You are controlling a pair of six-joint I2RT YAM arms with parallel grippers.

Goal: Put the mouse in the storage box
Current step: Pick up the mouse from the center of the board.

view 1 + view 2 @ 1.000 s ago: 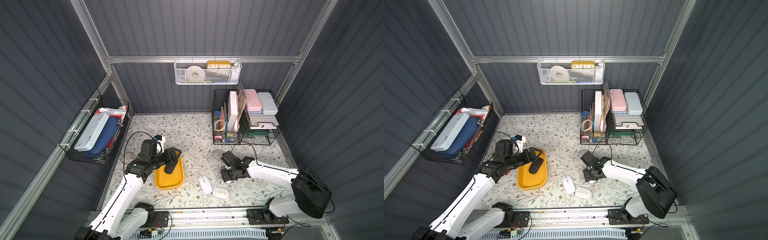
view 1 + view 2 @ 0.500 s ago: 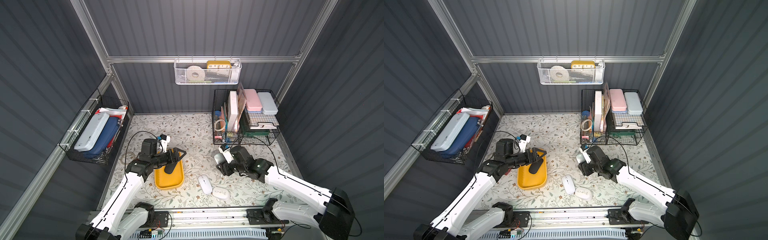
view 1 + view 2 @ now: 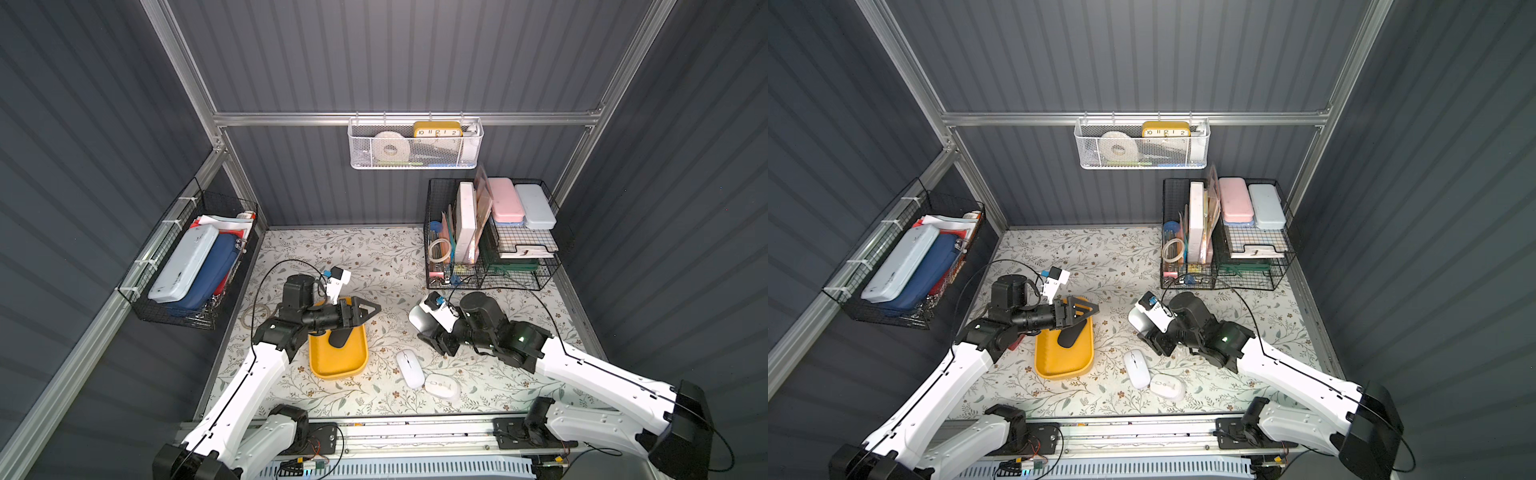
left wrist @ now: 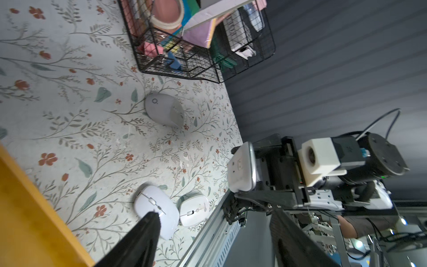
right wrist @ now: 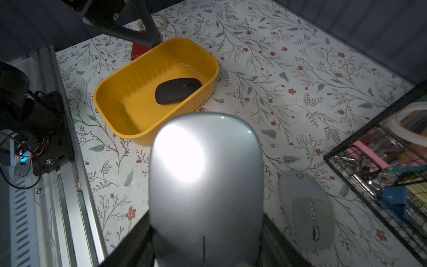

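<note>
The mouse [image 5: 205, 185], grey and glossy, is held off the table with my right gripper [image 5: 206, 217] shut on its sides; both top views show the mouse [image 3: 419, 323] [image 3: 1135, 321] right of the storage box. The storage box [image 3: 357, 365] [image 3: 1044, 365] [image 5: 129, 92] is a shallow yellow tray holding a black mouse [image 3: 340, 336] [image 3: 1070, 334] [image 5: 176, 90]. My left gripper [image 3: 370, 311] [image 3: 1090, 309] [image 4: 215, 212] hangs open and empty over the box's far end. In the left wrist view the held mouse [image 4: 241, 171] shows its flat white underside.
Two white mice [image 3: 410, 369] [image 3: 441, 386] lie near the front edge, right of the box. A pale grey mouse [image 4: 165, 109] [image 5: 307, 208] lies by the black wire baskets [image 3: 490, 249]. A wire basket [image 3: 187, 266] hangs on the left wall, a white mesh basket [image 3: 415, 143] on the back wall.
My right gripper has risen from the table with the grey mouse and moved left toward the yellow box. The left gripper has slid slightly right above the box.
</note>
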